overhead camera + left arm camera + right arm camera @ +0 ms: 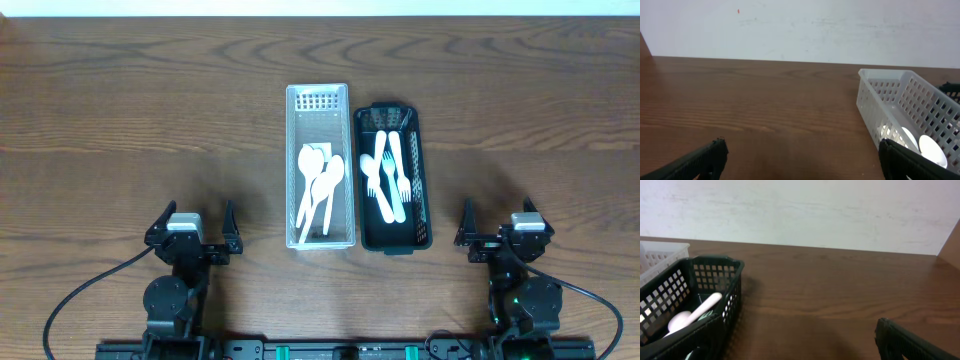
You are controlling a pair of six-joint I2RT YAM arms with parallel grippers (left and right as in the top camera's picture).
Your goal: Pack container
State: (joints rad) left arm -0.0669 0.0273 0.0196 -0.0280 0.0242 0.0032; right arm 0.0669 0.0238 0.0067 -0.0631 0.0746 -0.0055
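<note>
We see both grippers low at the 6 o'clock edge of the wooden table [120, 120], jaws spread wide and holding nothing. The left gripper [198, 212] sits at 7 o'clock from the white basket [291, 170], the right gripper [498, 212] at 5 o'clock from the black basket [428, 180]. The baskets stand side by side, black at white's 3 o'clock. White spoons [320, 180] lie in the white one and white cutlery [392, 178] in the black.

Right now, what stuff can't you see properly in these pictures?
Overhead: the cutlery in the black basket overlaps and looks too small to count.
Left wrist: the right edge cuts off the white basket and most of its spoons.
Right wrist: the black basket's wall hides most cutlery.
</note>
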